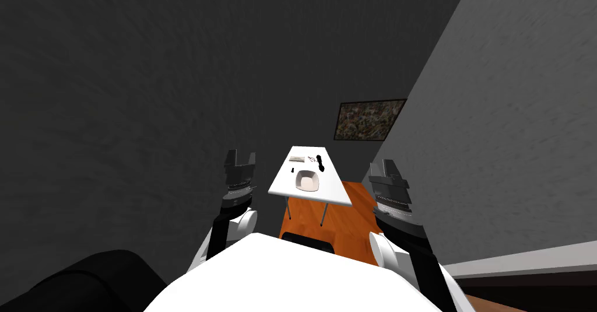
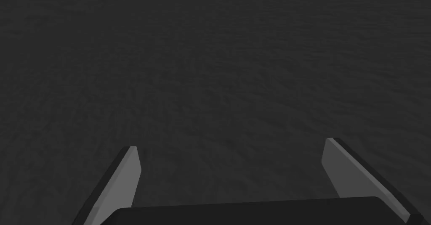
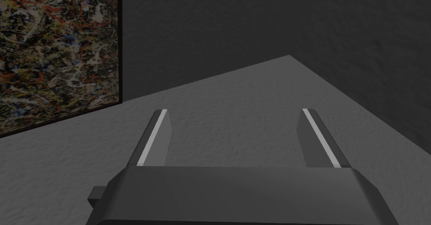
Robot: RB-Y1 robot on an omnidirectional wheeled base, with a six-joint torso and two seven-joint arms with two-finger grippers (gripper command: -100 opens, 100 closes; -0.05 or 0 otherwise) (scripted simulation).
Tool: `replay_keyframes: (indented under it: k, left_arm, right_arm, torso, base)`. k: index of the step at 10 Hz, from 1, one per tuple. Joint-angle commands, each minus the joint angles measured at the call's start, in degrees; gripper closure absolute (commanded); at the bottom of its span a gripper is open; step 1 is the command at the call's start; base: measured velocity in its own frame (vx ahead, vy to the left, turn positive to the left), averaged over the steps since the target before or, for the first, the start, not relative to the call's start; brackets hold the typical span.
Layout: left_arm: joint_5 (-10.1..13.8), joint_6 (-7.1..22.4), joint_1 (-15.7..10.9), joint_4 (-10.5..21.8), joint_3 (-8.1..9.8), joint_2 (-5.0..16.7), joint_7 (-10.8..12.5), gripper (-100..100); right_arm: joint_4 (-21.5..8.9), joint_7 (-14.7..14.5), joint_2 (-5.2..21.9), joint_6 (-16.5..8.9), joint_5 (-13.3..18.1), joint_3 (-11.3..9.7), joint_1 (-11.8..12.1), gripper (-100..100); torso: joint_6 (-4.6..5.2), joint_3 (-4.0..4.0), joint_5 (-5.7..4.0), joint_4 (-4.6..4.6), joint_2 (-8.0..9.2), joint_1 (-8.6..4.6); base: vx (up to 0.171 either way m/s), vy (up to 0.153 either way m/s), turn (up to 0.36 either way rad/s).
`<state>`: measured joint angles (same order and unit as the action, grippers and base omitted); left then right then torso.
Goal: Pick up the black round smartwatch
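Observation:
A small white table [image 1: 338,195] stands ahead of me on an orange floor. Near its far right side lies the black smartwatch [image 1: 319,162], a small dark shape. My left gripper [image 1: 239,158] is raised to the left of the table, well short of it, and its fingers [image 2: 126,180] stand open with nothing between them. To the right of the table my right gripper [image 1: 387,167] is also raised, fingers [image 3: 156,138] open and empty.
On the table are a white square bowl [image 1: 307,181], a flat grey item [image 1: 297,159] at the far end and a tiny dark object [image 1: 290,170]. A dark part of my own body shows below the table's near side. Dark walls close in; a framed painting [image 1: 367,119] hangs beyond.

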<state>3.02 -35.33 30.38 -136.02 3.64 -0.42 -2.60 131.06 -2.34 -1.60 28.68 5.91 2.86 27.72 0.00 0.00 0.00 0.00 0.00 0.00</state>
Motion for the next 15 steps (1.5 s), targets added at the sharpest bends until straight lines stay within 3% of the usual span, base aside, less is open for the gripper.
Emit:
replay_keyframes:
  k: [1,4,8,15]
  left_arm:
    - [1.08,1.51,-0.37,0.56,0.25,1.92,0.43,-100]
    - [3.53,5.23,-1.44,1.96,0.86,5.11,1.54,-100]
    - [7.99,12.64,-4.05,5.18,2.01,9.53,4.00,-100]
    - [11.63,20.82,-6.89,8.63,2.99,12.70,6.50,-100]
  right_arm:
    - [0.00,0.00,0.00,0.00,0.00,0.00,0.00,0]
    - [0.00,0.00,0.00,0.00,0.00,0.00,0.00,0]
    - [0.00,0.00,-0.01,0.00,0.00,-0.01,0.00,0]
    - [0.00,0.00,0.00,0.00,0.00,0.00,0.00,0]
  torso:
    - [0.00,0.00,0.00,0.00,0.00,0.00]
    - [0.00,0.01,-0.03,0.00,0.02,-0.13]
    - [0.00,0.01,-0.04,0.00,0.03,-0.21]
    - [0.00,0.00,-0.02,0.00,0.01,-0.10]
  base:
    - [-0.003,-0.019,0.047]
    - [-0.009,-0.038,0.043]
    - [-0.012,-0.056,0.036]
    - [-0.007,-0.030,0.010]
